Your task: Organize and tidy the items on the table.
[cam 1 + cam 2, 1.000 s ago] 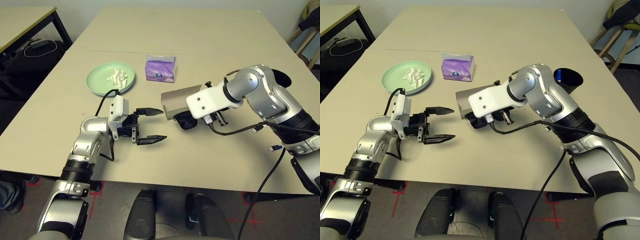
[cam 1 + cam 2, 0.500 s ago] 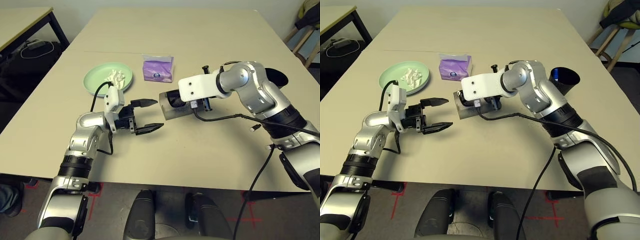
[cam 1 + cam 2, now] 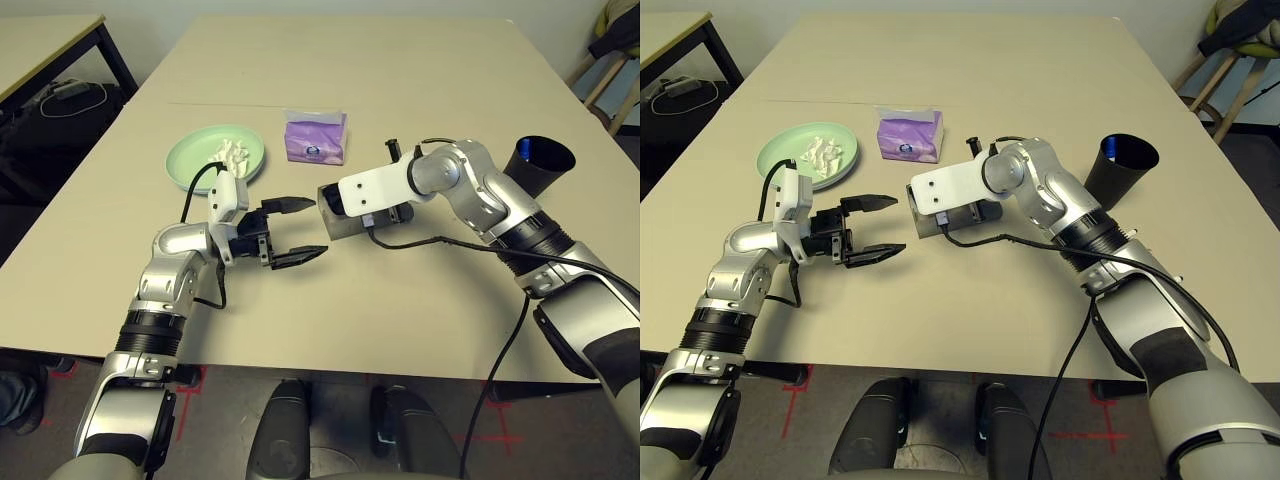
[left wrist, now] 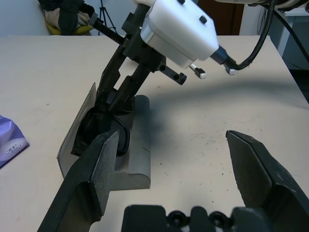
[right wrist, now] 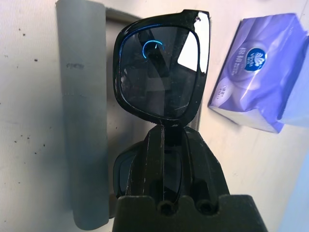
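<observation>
Currently the right gripper (image 5: 166, 145) has its fingers (image 5: 153, 159) clamped on the sunglasses (image 5: 161, 72), gripping the frame at the bridge between the two lenses. The sunglasses hang over the open case (image 3: 332, 212), which lies on the worktop (image 3: 400, 70) near its middle. In the left wrist view the sunglasses (image 4: 99, 128) sit low inside the case (image 4: 137, 164), between its raised flap and its rounded base; whether they touch the lining cannot be told. The right arm reaches in from the right side, with its white wrist block directly above the case.

The left gripper (image 3: 288, 230) points level toward the case, just beside it and apart from it. Its fingers (image 3: 293, 204) stand wide and hold nothing. One finger points at the near corner of the case; the other lies closer to the robot, above bare worktop.

The tissue pack (image 3: 315, 138) stands behind the case, toward the far side of the worktop, apart from it. The green plate (image 3: 200, 160) lies to the left of the tissue pack, near the seam line. Crumpled tissue (image 3: 234, 152) rests on the plate, toward its right side. The cup (image 3: 540, 165) stands upright on the right side of the worktop, well apart from the case, behind the right forearm.

A side desk (image 3: 50, 40) stands beyond the left edge of the worktop.
</observation>
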You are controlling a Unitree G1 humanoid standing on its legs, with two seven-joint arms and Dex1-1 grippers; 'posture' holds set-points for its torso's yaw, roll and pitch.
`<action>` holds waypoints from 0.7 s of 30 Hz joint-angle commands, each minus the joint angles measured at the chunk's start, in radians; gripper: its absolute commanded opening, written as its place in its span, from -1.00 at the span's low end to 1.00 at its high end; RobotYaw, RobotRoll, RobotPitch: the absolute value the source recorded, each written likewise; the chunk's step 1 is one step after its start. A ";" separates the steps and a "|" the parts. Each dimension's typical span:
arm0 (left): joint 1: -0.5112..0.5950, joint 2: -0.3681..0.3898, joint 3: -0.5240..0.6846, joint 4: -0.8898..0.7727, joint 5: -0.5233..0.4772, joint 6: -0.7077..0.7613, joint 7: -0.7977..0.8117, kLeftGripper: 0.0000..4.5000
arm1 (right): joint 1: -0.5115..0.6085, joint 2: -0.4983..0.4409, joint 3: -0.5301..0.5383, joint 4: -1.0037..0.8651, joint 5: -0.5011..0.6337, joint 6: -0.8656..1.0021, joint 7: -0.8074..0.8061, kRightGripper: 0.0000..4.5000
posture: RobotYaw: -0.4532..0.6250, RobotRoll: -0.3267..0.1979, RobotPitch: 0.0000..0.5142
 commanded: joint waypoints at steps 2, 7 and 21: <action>0.019 0.005 -0.007 -0.028 -0.002 0.006 0.006 1.00 | 0.005 0.005 0.010 0.005 -0.013 0.005 -0.008 -0.85 | 0.30 0.25 -0.54; 0.024 0.005 -0.009 -0.030 -0.001 0.006 0.012 1.00 | 0.016 0.017 0.013 0.010 -0.019 0.043 0.001 -0.85 | 0.30 0.25 -0.55; 0.025 0.004 -0.010 -0.031 0.001 0.003 0.021 1.00 | 0.043 0.030 0.035 0.031 -0.044 0.063 0.010 -0.85 | 0.31 0.25 -0.55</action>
